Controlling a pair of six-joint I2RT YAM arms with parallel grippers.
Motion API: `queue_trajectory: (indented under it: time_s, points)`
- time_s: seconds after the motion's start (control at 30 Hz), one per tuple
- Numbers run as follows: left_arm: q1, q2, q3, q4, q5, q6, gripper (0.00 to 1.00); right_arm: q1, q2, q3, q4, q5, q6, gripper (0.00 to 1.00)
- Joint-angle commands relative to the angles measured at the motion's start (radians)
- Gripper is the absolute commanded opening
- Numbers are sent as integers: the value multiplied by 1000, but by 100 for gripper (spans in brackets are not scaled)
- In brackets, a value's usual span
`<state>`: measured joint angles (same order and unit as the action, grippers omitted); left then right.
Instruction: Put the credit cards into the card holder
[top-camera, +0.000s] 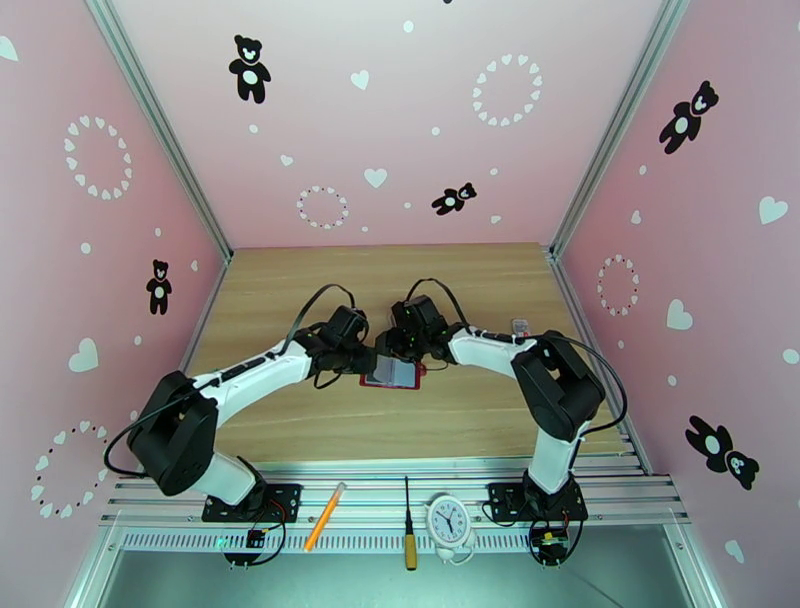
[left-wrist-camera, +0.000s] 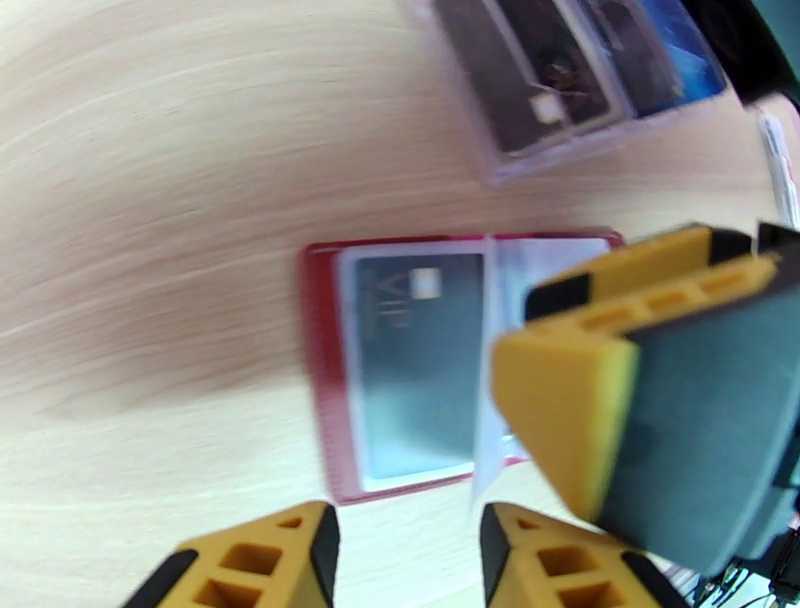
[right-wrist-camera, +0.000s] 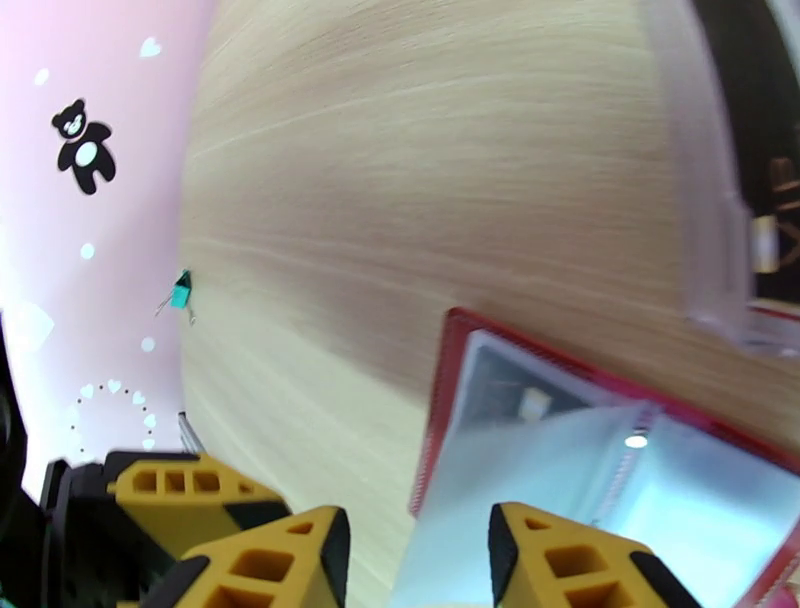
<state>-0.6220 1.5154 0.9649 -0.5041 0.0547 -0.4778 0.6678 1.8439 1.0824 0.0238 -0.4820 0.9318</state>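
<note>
The dark-red card holder (top-camera: 392, 378) (left-wrist-camera: 320, 400) (right-wrist-camera: 440, 420) lies open on the wooden table between both arms. A grey credit card (left-wrist-camera: 420, 370) marked VIP sits in its left clear pocket. A clear pocket leaf (left-wrist-camera: 490, 340) (right-wrist-camera: 560, 470) stands up from the middle. My left gripper (top-camera: 368, 358) (left-wrist-camera: 405, 560) is open over the holder's near edge with nothing in it. My right gripper (top-camera: 408, 350) (right-wrist-camera: 415, 560) is open, and the leaf runs between its fingers (left-wrist-camera: 640, 400). A dark brown card (left-wrist-camera: 520, 70) and a blue card (left-wrist-camera: 680, 50) rest in a clear slotted stand (left-wrist-camera: 500, 170) (right-wrist-camera: 715, 230).
Pink walls close in the table on three sides. An orange pen (top-camera: 325, 516), a screwdriver (top-camera: 408, 525) and a small clock (top-camera: 450, 520) lie on the near rail. A teal clip (right-wrist-camera: 181, 292) sits near the wall, and a small item (top-camera: 519, 326) lies right of the arms.
</note>
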Motion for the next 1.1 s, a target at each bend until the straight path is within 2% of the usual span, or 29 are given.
queue_trajectory:
  time_s: [0.0,0.23,0.73,1.07]
  points:
    - [32,-43,-40,32,-19,24,45,15,50,15,16,-39,15,42]
    - [63,-53,-81,82,0,50,45,16,83,12,33,-43,21,42]
    - [74,95,-93,202,67,36,45,18,181,42,40,-69,6,42]
    - [74,134,-114,247,104,15,45,12,107,91,-66,-54,-55,43]
